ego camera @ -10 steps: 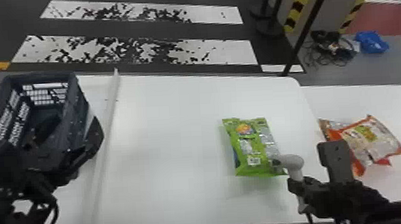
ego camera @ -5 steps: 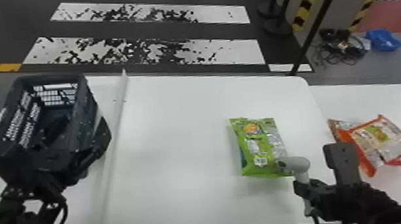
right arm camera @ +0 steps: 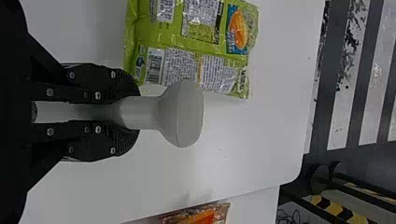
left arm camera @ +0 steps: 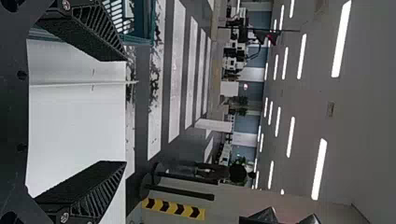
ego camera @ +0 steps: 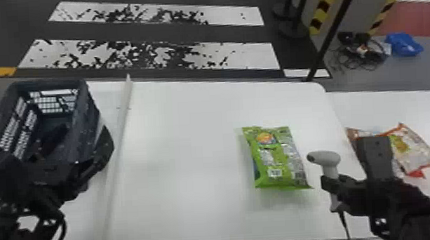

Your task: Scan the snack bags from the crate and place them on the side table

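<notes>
Right gripper (ego camera: 330, 185) clasps the scanner (ego camera: 325, 157) near 1 green bag (ego camera: 276, 157); left gripper (ego camera: 52, 154) gapes by the crate (ego camera: 84, 124). Probably 2 bags (ego camera: 414, 153) lie on the side table (ego camera: 424, 107).

From here I see 1 crate (ego camera: 87, 135), 1 scanner (ego camera: 324, 157), 1 green snack bag (ego camera: 279, 156), min. 2 orange-ish snack bags (ego camera: 416, 153).

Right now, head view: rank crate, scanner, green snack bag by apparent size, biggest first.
1. Crate
2. Green snack bag
3. Scanner, slim and partly covered, but clearly smallest as seen
</notes>
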